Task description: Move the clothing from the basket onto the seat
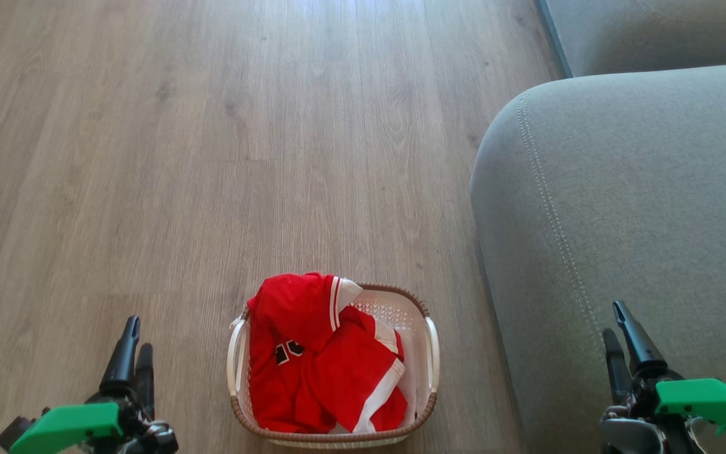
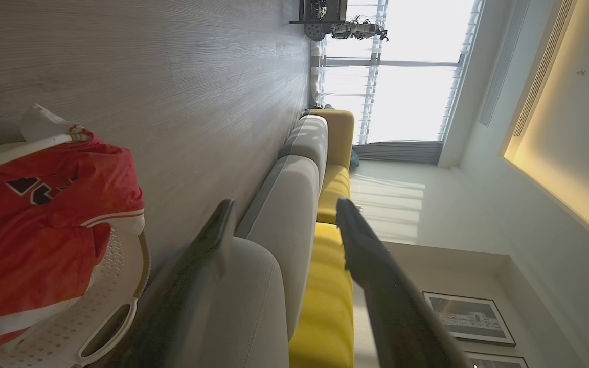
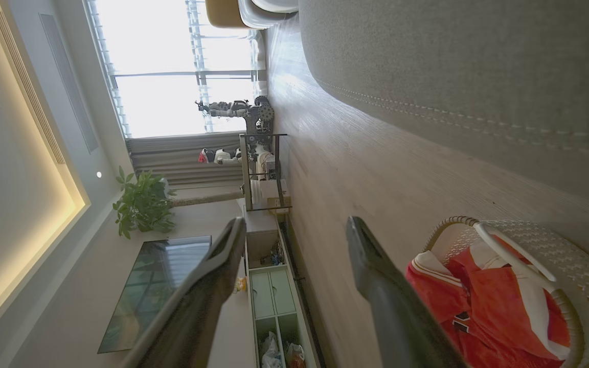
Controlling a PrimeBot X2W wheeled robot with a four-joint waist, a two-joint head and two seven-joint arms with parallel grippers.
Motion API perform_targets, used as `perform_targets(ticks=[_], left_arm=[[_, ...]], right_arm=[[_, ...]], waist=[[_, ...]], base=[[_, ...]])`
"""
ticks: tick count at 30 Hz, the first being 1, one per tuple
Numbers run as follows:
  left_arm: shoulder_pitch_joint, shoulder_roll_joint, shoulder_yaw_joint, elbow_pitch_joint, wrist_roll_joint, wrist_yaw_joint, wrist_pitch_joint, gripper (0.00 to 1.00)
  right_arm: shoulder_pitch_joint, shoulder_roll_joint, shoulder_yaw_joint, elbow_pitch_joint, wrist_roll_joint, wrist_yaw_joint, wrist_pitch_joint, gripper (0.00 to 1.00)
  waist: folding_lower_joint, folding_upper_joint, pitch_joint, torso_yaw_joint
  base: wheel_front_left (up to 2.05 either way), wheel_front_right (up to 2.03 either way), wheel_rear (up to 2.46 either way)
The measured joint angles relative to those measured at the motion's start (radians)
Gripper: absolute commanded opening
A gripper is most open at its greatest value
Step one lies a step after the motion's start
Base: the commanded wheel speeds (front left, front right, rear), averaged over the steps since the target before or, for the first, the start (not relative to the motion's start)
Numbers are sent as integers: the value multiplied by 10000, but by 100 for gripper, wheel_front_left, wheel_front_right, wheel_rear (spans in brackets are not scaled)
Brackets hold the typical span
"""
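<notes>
The white perforated basket [image 1: 429, 328] with a brown rim sits on the wood floor at the bottom centre of the head view. Two red garments fill it: a jersey [image 1: 290, 315] with black-and-white lettering on the left, and a second red piece [image 1: 353, 378] with white stripes lying over it. The grey seat [image 1: 628, 202] rises just right of the basket. My left gripper [image 1: 133, 337] hangs open to the basket's left, empty. Over the seat's front edge, my right gripper [image 1: 616, 325] is open and empty. The basket [image 2: 115, 286] [image 3: 555, 240] and clothing [image 2: 44, 230] [image 3: 478, 306] also appear in both wrist views.
Wood floor [image 1: 212, 157] stretches ahead and to the left. A second grey cushion [image 1: 653, 31] lies at the top right. The wrist views show yellow sofa cushions [image 2: 325, 296], a shelf unit [image 3: 264, 168], a potted plant [image 3: 143, 204] and a bright window [image 2: 407, 71].
</notes>
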Motion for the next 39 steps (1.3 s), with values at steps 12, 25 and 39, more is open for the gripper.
perform_targets(ticks=[12, 25, 39], left_arm=[[-4, 2, -182, -372, 351, 0, -295, 100], [-85, 4, -224, -878, 1687, -2, -706, 100], [-81, 52, -533, -1329, 4393, -2, -1081, 100]], right_arm=[[-1, 0, 161, -474, -336, 0, -349, 100], [-30, -12, 545, -888, -1496, 0, -732, 100], [-105, -159, 1039, -1221, -3405, 0, -1118, 100]], waist=[[0, 0, -7, 6], [0, 0, -3, -18], [0, 0, -15, -28]], base=[[0, 0, 0], [0, 0, 0], [0, 0, 0]])
